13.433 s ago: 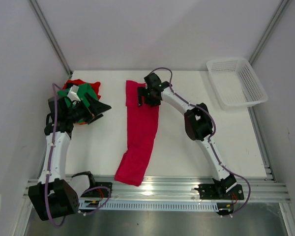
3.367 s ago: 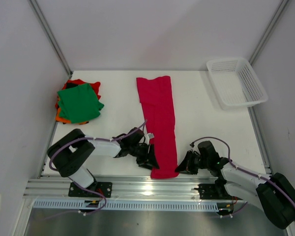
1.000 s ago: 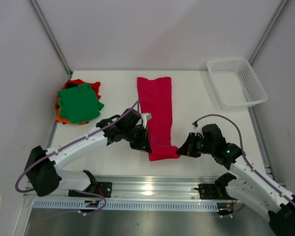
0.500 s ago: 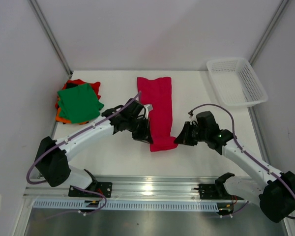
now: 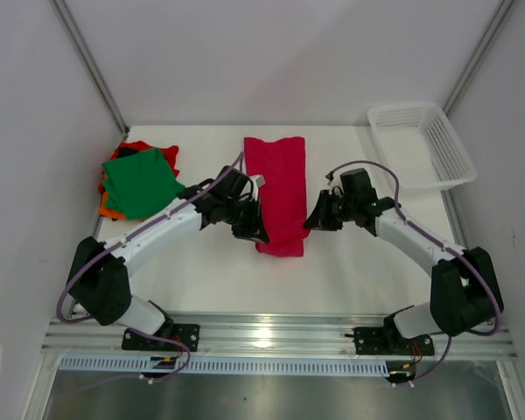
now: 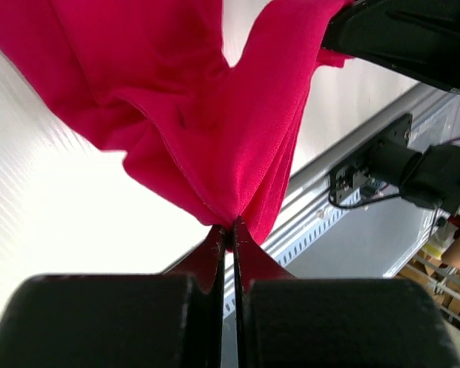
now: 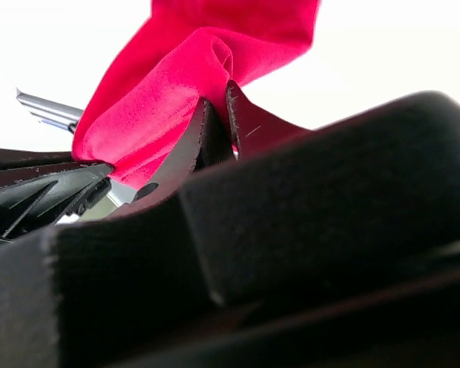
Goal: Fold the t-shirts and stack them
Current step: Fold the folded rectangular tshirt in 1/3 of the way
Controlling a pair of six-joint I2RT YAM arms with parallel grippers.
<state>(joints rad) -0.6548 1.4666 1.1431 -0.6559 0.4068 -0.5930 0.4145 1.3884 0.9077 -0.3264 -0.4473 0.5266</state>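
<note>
A crimson t-shirt (image 5: 278, 179), folded into a long strip, lies down the middle of the table, its near end lifted and doubled back. My left gripper (image 5: 257, 230) is shut on that end's left corner; in the left wrist view the cloth (image 6: 215, 115) bunches out from the pinched fingertips of the left gripper (image 6: 231, 227). My right gripper (image 5: 311, 220) is shut on the right corner, and the cloth (image 7: 207, 61) sits between the tips of the right gripper (image 7: 217, 103). A pile of folded t-shirts has a green one (image 5: 140, 182) on top, with orange (image 5: 111, 211) and red (image 5: 141, 146) beneath.
A white mesh basket (image 5: 419, 145) stands at the back right corner. The folded pile sits at the back left by the wall. An aluminium rail (image 5: 271, 331) runs along the near edge between the arm bases.
Both grippers have carried the shirt's near end away from the front edge toward the back, so the strip now looks shorter and doubled over. The pile and basket have not moved.
</note>
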